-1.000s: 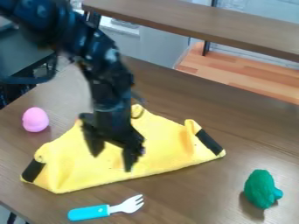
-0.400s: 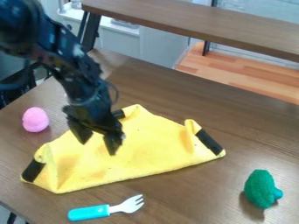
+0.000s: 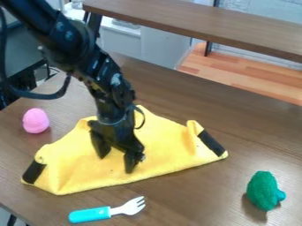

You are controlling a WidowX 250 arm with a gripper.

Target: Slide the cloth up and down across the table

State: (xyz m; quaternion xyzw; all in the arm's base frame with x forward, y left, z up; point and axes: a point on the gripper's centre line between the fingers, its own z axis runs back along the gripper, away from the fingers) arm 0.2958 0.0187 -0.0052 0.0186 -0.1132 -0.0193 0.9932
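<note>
Cloth (image 3: 168,152), yellow and creased, lies on your tabletop (image 3: 236,112) between the pink egg (image 3: 36,121) and green toy (image 3: 263,190). Your gripper (image 3: 115,163) hangs over it, jaws released, parted. The fork (image 3: 89,214) lies near the cloth's front edge.

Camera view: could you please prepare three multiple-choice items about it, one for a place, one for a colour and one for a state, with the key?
1. Where is the blue-handled toy fork, relative to the yellow fabric cloth?
A) On top of it
B) Beside it, on the brown wooden table
C) Wrapped inside it

2. What colour is the egg-shaped toy?
A) Pink
B) White
C) Orange

3. How are the fingers of the black end effector?
A) Pressed together
B) Crossed
C) Apart

Key:
1: B, bare wood shows between fork and cloth.
2: A, its whole visible surface is pink.
3: C, yellow fabric shows between the two tips.
</note>
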